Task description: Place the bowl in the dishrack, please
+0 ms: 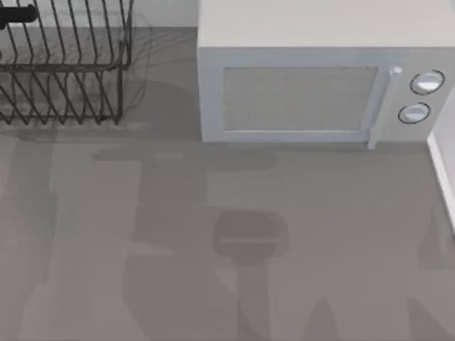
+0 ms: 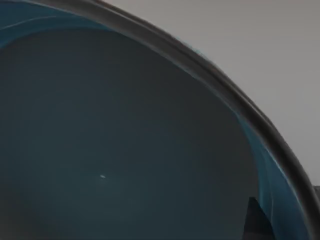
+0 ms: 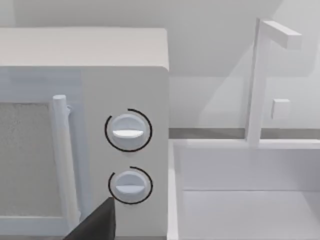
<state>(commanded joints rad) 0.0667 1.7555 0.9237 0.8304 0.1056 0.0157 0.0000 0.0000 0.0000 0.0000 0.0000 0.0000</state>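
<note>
The bowl (image 2: 125, 140) looms very close in the left wrist view, with a grey-blue inside, a glossy blue wall and a dark rim, against a pale background. A dark fingertip (image 2: 256, 220) of my left gripper lies against the bowl's inner wall near the rim, and the gripper is shut on the bowl. The black wire dishrack (image 1: 64, 71) stands at the table's far left in the top view. A black piece of my left arm (image 1: 18, 14) pokes in over the rack's far left corner. My right gripper (image 3: 97, 225) hangs in front of the microwave's knobs.
A pale grey microwave (image 1: 313, 78) with its door shut stands at the back, right of the rack. Its two knobs (image 3: 128, 131) face the right wrist camera. A white sink basin (image 3: 245, 200) with a faucet (image 3: 257, 80) lies to its right.
</note>
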